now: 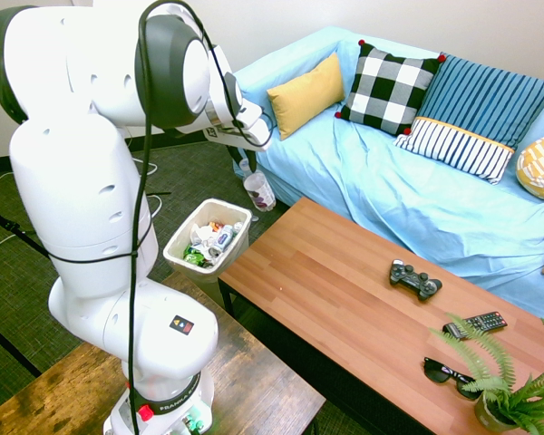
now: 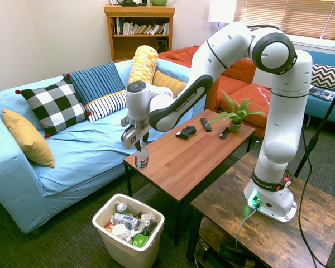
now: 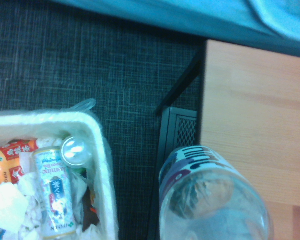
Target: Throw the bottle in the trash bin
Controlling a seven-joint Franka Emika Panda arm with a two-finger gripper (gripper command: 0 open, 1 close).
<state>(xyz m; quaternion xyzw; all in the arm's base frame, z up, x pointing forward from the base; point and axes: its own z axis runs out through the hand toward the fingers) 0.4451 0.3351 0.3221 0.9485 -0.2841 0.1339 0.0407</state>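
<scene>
While the tool was clamped on the top of the bottle, the bottle hung upright in the air just off the end edge of the coffee table nearest the sofa. Below and to the side, the trash bin stood on the floor, holding cans and crumpled wrappers.

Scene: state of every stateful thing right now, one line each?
bottle: capped, hanging upright from the tool, in the air by the coffee table's corner, not yet over the bin.
tool: shut on the bottle's top.
trash bin: open-topped, upright on the floor, partly filled with cans and wrappers.
coffee table: holds a game controller, a remote, sunglasses and a potted plant.
</scene>
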